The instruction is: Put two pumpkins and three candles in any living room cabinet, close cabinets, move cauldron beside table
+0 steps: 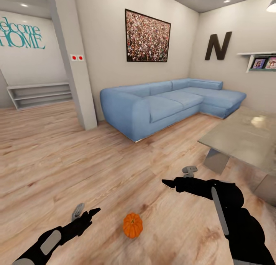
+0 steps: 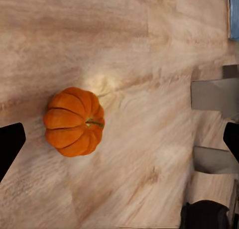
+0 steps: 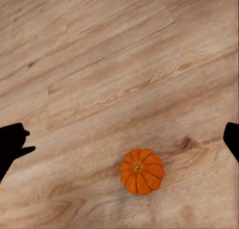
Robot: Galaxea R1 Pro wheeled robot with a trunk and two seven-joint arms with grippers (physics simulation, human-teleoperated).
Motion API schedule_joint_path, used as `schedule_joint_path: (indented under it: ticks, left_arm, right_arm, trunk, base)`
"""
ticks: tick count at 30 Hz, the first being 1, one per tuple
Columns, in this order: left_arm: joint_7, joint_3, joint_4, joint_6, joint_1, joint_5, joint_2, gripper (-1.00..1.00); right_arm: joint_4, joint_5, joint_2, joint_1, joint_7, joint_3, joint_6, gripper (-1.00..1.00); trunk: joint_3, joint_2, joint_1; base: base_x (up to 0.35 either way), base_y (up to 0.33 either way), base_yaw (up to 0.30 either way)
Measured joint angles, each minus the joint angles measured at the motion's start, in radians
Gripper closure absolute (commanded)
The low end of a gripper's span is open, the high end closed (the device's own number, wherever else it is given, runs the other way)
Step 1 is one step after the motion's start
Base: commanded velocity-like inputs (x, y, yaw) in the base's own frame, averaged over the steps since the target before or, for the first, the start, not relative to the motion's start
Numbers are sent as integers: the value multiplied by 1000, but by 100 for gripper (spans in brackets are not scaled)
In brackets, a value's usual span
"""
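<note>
Left gripper [image 1: 87, 212] hovers over the floor [image 1: 57, 157], jaws wide, holding nothing. Right gripper [image 1: 180, 180] likewise wide and empty. One pumpkin [image 1: 132, 225] sits upright on the floor between them, touching neither. Nearby: one blue sofa [image 1: 168, 102], one glass table [image 1: 245, 136], one pillar [image 1: 73, 61]. Nothing blocks the pumpkin.

A pumpkin [image 1: 132, 225] sits on the floor [image 1: 57, 161] between the left pincer [image 1: 87, 213] and the right pincer [image 1: 177, 180], touching neither. The sofa [image 1: 168, 102] stands beyond against the back wall, the table [image 1: 245, 136] to the right, before it.
</note>
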Motion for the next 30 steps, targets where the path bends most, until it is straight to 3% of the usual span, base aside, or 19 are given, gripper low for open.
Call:
schedule_joint_path:
  ticks: [2, 3, 8, 14, 20, 25, 30]
  left_arm:
    - [-5, -21, -1, 1, -4, -14, 1, -100]
    - [-14, -43, -2, 1, -8, -35, 2, -100]
    - [-33, -82, -4, -22, -13, -109, -9, -100]
    - [-51, -89, -2, -69, -14, -173, -14, -100]
    - [-53, -88, -5, -74, -14, -185, -34, -100]
    - [-56, -88, -19, -61, -10, -194, -28, -100]
    - [-60, -98, -27, -25, -16, -266, -35, -100]
  right_arm:
    - [0, 0, 0, -13, 0, -1, 15, -100]
    - [0, 0, -2, -25, 0, -2, 16, -100]
    - [0, 0, -15, -50, 1, -4, 16, -100]
    - [0, 0, -22, -56, 3, -5, 16, -100]
    - [0, -1, -23, -57, 3, -6, 16, -100]
    - [0, -7, -23, -57, 4, -6, 16, -100]
    - [0, -8, -25, -54, 4, -6, 16, -100]
  trunk:
    - [0, 0, 0]
    - [0, 0, 0]
    - [0, 0, 0]
    - [0, 0, 0]
    - [0, 0, 0]
    - [0, 0, 0]
    - [0, 0, 0]
  base:
    - [264, 212, -297]
    - [264, 212, -297]
    - [264, 212, -297]
    - [265, 209, -297]
    - [136, 96, -297]
    - [26, 18, -290]
    - [5, 3, -133]
